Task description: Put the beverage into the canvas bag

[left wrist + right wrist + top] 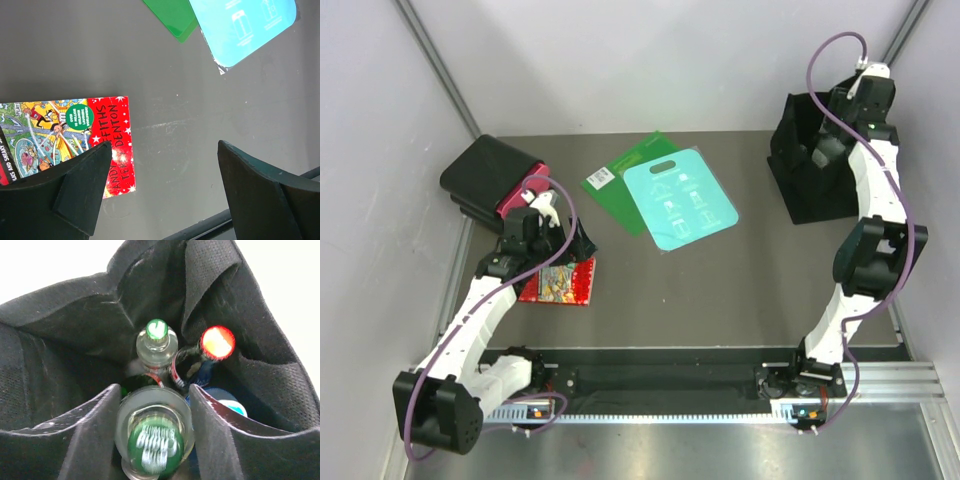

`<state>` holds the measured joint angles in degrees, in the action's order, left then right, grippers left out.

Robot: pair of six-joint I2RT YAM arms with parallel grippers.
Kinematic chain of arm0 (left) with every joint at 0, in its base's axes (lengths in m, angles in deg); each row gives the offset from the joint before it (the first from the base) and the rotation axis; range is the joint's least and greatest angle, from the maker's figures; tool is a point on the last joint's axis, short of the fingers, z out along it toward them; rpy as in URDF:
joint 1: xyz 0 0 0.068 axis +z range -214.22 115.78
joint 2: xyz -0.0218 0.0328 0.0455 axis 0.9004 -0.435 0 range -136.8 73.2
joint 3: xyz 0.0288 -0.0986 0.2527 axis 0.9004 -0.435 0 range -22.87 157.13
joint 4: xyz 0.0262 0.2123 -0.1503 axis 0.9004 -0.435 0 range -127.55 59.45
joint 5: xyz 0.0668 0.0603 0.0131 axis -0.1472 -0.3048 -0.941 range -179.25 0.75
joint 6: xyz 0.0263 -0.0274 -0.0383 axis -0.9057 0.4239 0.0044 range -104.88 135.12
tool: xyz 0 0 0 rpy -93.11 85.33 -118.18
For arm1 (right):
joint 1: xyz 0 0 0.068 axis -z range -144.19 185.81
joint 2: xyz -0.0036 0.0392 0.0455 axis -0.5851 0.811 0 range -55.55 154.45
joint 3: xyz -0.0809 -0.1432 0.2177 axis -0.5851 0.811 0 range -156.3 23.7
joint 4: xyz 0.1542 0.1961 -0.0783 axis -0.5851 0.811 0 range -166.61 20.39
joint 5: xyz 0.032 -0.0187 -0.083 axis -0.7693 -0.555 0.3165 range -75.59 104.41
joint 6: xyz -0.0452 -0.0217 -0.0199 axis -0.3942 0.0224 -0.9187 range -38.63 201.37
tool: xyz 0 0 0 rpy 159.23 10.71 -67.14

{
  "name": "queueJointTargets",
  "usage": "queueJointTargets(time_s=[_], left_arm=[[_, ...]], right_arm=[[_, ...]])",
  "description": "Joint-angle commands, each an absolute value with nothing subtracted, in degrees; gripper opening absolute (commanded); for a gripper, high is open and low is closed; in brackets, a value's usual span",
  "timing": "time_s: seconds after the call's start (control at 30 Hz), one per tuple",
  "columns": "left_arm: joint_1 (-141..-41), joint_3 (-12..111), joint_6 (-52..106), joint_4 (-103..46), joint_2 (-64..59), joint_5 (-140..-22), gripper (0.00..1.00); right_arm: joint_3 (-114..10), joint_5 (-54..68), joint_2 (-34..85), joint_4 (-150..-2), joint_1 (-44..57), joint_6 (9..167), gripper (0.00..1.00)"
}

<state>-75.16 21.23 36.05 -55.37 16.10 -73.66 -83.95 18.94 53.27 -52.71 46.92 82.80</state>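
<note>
Two hands, one loaded. The right hand (154,390) is over the black bag (810,195) at the far right corner of the counter (760,280), fingers pinching a bottle (154,442) with a dark green cap, upright in the bag's mouth with fabric walls all round. Deeper inside stand a clear one with a green-white cap (157,330) and a dark one with a red cap (217,342). The left hand (165,146) is spread wide and holds nothing, low over the counter, one finger above the corner of a red book (65,135). A teal card (680,205) lies mid-counter.
</note>
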Motion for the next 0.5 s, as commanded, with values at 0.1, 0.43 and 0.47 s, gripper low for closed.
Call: queueJointTargets(time_s=[0.1, 0.43, 0.47], left_arm=[[-75.38, 20.55, 36.13, -52.34, 17.31, -73.17, 0.91], [-75.38, 20.64, 36.22, -52.35, 17.13, -73.34, 0.91], [-75.38, 20.64, 36.13, -52.35, 17.13, -73.34, 0.91]], right_arm=[[-85.2, 17.48, 50.18, -57.62, 47.59, 82.95, 0.0], [-85.54, 15.55, 54.14, -57.27, 47.59, 83.82, 0.0], [-85.89, 15.55, 54.49, -56.66, 47.59, 84.09, 0.0]])
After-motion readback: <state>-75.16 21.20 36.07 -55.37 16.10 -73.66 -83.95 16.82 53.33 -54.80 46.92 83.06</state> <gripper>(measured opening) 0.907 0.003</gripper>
